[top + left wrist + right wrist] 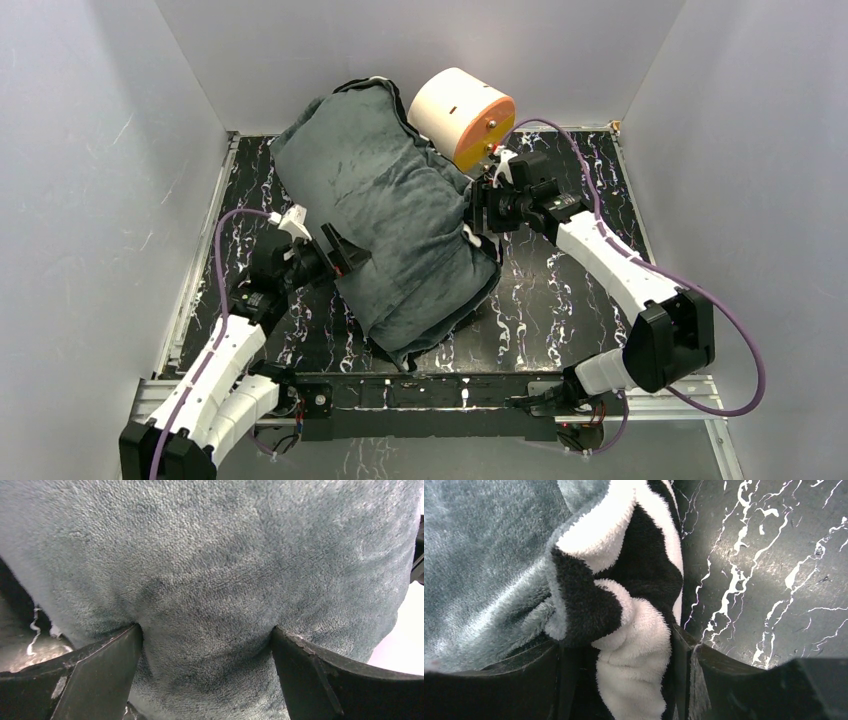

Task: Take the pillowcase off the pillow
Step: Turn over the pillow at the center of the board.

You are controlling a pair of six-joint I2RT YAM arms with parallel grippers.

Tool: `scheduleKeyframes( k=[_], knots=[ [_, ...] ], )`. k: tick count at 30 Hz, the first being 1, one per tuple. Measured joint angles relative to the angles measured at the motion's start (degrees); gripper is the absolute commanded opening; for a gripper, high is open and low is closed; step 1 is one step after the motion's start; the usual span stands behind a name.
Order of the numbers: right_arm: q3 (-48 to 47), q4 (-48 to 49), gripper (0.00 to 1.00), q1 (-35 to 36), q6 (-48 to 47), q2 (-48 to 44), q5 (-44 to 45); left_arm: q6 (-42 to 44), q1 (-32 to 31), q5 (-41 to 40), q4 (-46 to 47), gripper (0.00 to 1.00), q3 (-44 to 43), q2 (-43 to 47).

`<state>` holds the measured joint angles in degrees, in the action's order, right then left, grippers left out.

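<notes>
The pillowcase (390, 220) lies diagonally across the table, its plain dark grey face up and bulging. The pillow is hidden inside it. My left gripper (345, 258) is at the case's left edge. In the left wrist view this gripper (207, 635) is open, both fingertips pressed into the grey plush (210, 570). My right gripper (478, 212) is at the case's right edge. In the right wrist view this gripper (616, 637) has its jaws apart, with a loose fold of the black-and-white striped side (624, 605) lying between them.
A cream-and-orange cylinder (462, 115) stands at the back, touching the case's far end. The table (560, 300) is black with white veins, and white walls close it in on three sides. A metal rail (420, 390) runs along the near edge.
</notes>
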<state>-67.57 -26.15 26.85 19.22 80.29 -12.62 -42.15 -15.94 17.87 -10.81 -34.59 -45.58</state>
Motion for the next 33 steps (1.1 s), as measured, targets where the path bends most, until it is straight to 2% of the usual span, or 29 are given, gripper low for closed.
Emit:
scheduleKeyframes(
  k=[2, 3, 4, 5, 6, 10, 14, 21, 22, 24, 26, 28, 30, 33],
  knots=[
    [0.0, -0.5, 0.71, 0.0, -0.2, 0.2, -0.7, -2.3, 0.1, 2.1, 5.0, 0.64, 2.9, -0.8],
    [0.0, -0.6, 0.71, -0.1, -0.3, 0.5, -0.9, -3.3, 0.1, 3.1, 7.1, 0.38, 3.7, -1.4],
    [0.0, -0.8, 0.71, -0.1, -0.5, 0.9, -1.1, -4.0, 0.2, 4.3, 9.4, 0.2, 4.4, -2.2],
    [0.0, -1.0, 0.71, -0.2, -0.7, 1.3, -1.2, -4.7, 0.2, 5.2, 11.1, 0.07, 4.9, -3.0],
    [0.0, -1.1, 0.7, -0.2, -0.9, 1.7, -1.2, -5.0, 0.2, 5.9, 12.6, 0.0, 5.3, -3.7],
    [-0.5, -1.9, 0.69, -0.2, -1.3, 3.7, -1.3, -5.3, 0.2, 6.9, 15.1, 0.0, 6.8, -2.5],
    [-3.1, -4.0, 0.7, -0.2, -1.6, 5.5, -1.3, -4.5, -0.8, 5.0, 13.3, 0.0, 7.0, 1.1],
    [-10.8, -7.1, 0.77, -0.3, -3.0, 12.1, 1.0, -2.8, -9.4, -2.1, 5.7, 0.0, 3.4, 4.5],
    [-11.5, -6.9, 0.78, -0.3, -3.0, 12.9, 2.8, -2.4, -10.6, -2.4, 4.2, 0.1, 2.0, 4.3],
    [-12.5, -6.7, 0.81, -0.3, -2.9, 13.4, 7.1, -1.2, -12.3, -2.7, 1.1, 0.46, -0.9, 3.5],
    [-13.0, -6.7, 0.87, -0.4, -2.9, 13.2, 11.8, 0.5, -13.5, -2.8, -2.1, 0.62, -4.5, 2.3],
    [-12.9, -6.5, 0.92, -0.5, -3.0, 11.9, 17.6, 2.4, -14.2, -2.8, -4.4, 0.72, -7.5, 1.6],
    [-12.2, -6.4, 0.95, -0.6, -3.2, 9.0, 22.9, 4.1, -14.7, -3.4, -6.3, 0.77, -10.4, 0.5],
    [-9.1, -5.2, 0.96, -0.5, -3.8, 0.5, 29.0, 6.3, -14.8, -4.2, -7.6, 0.83, -13.4, -1.2]
  ],
)
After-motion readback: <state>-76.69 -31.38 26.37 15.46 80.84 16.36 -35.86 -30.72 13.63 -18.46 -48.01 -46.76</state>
